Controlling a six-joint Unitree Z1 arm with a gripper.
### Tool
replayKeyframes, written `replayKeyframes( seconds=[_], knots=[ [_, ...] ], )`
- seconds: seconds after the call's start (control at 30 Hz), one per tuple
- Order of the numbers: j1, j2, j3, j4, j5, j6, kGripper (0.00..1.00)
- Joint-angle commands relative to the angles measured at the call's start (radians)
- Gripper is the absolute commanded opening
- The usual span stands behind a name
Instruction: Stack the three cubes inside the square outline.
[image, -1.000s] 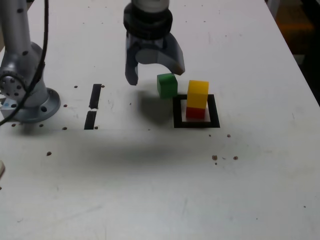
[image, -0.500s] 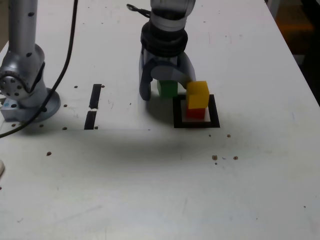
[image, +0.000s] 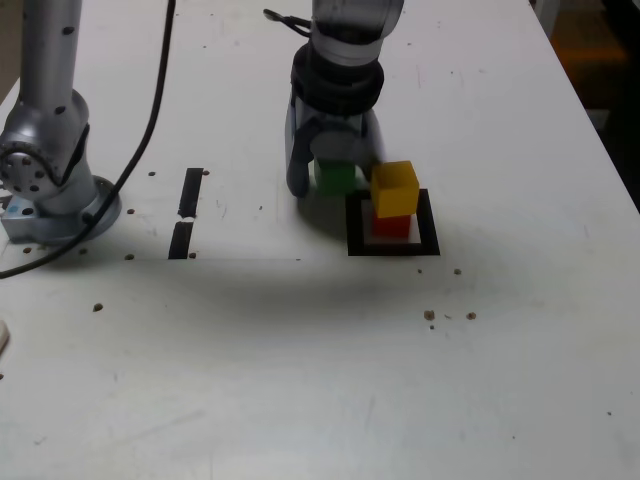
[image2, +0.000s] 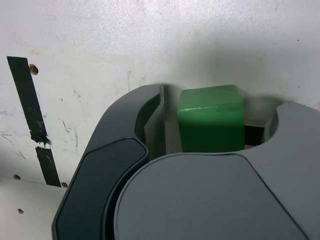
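Gripper (image: 335, 185) points down over the white table (image: 300, 380), its two grey fingers (image: 297, 170) straddling the green cube (image: 335, 177), one on each side as the exterior view shows them. In the wrist view the green cube (image2: 211, 117) sits between the jaws with a thin gap still showing at the one inner face in sight, while the other side is hidden, so the jaws are partly drawn in around the cube but I cannot tell whether they grip it. This cube rests on the table just outside the square outline (image: 392, 245), touching or nearly touching its far left corner in the exterior view. Inside the outline the red cube (image: 391, 225) lies on the white centre, and the yellow cube (image: 396, 188) sits on top of it, turned slightly off square. The gripper's right finger in the exterior view stands just beside the yellow cube. Two short black tape strips (image: 187, 210) lie end to end well to the exterior view's left of the cubes, and both strips show in the wrist view. The arm's grey base (image: 50, 190) stands at the exterior view's far left, with a black cable (image: 150, 110) hanging across it. Small dark specks (image: 430, 316) dot the table nearer the camera than the outline
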Motion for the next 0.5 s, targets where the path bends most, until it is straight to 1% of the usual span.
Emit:
replayKeyframes(
  seconds=[0.0,0.13,0.23,0.3,0.37,0.47],
  knots=[
    [0.004,0.004,-0.004,-0.002,0.003,-0.002,0.57],
    [0.004,0.007,-0.008,-0.004,0.013,-0.006,0.43],
    [0.007,0.007,-0.022,0.004,0.029,-0.009,0.3],
    [0.009,0.005,-0.027,0.009,0.032,-0.009,0.22],
    [0.01,0.002,-0.031,0.019,0.032,-0.008,0.18],
    [0.013,-0.013,-0.052,0.065,0.04,-0.005,0.18]
  ],
)
